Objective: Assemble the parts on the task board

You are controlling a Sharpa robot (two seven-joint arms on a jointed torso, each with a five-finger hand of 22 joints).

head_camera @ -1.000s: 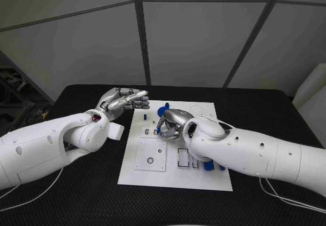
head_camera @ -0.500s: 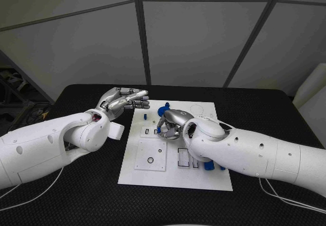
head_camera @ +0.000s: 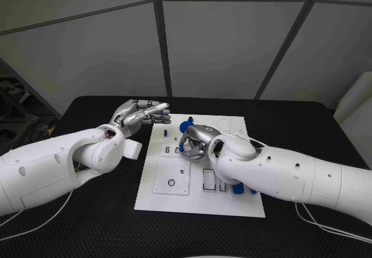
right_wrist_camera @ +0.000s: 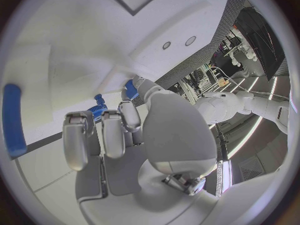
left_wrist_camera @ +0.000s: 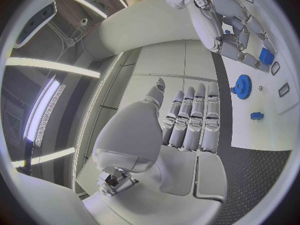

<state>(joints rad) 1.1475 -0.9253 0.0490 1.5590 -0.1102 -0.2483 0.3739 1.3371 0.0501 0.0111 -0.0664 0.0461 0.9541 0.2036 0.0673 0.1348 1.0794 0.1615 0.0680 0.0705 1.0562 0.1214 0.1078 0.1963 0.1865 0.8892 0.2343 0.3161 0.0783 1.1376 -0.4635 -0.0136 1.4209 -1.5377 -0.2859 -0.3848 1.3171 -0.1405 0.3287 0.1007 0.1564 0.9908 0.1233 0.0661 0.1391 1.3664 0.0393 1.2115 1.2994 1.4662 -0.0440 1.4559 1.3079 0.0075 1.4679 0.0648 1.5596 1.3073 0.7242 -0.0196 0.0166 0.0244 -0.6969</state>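
Parts lie on the white board (head_camera: 166,200) at the centre of the black table (head_camera: 93,226). We see our right hand (head_camera: 198,142) lowered onto the board's middle, fingers curled around a small blue part (right_wrist_camera: 131,89); another blue piece (right_wrist_camera: 97,110) sits beside its fingertips. We see a blue gear (left_wrist_camera: 242,86) and a small blue block (left_wrist_camera: 257,116) lying free on the board, apart from each other. Our left hand (head_camera: 143,113) hovers above the board's far left corner, fingers straight, held together, gripping nothing. A long blue bar (right_wrist_camera: 12,117) lies near the right hand.
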